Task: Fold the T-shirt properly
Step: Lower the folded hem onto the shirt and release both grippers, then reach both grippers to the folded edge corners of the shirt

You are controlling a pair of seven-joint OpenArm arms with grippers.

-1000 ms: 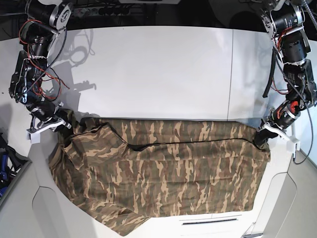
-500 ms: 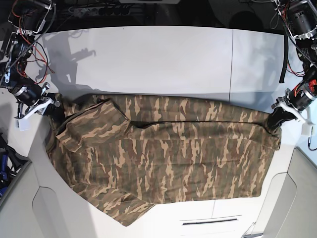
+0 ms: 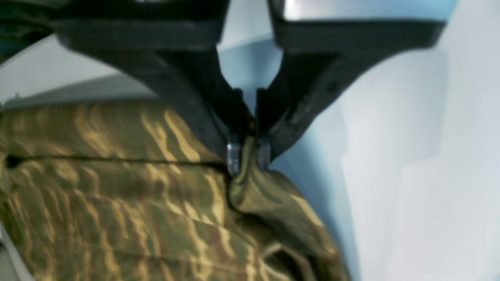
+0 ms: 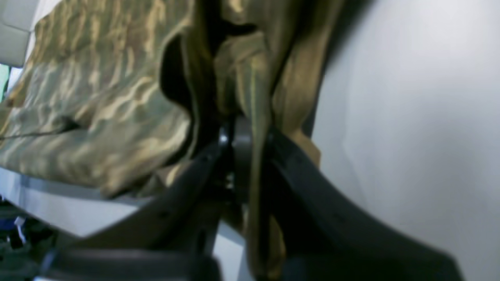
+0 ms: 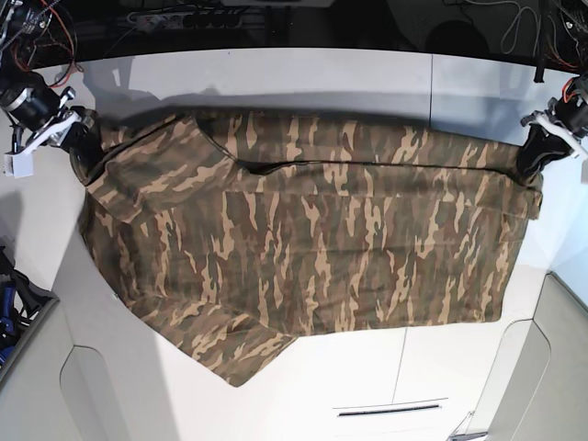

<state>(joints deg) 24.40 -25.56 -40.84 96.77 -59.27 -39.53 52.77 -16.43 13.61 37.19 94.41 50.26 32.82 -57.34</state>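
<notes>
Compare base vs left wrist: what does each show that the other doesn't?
Base only: the whole T-shirt stretched across the white table, the right pincer gripping its far corner, and a sleeve hanging toward the near edge. Left wrist only: the two fingertips close up, cloth bunched between them. Both: the left pincer shut on the camouflage fabric at the table's side.

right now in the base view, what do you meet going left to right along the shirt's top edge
right hand clamped on the cloth → T-shirt spread across the white table → left hand clamped on the other end
</notes>
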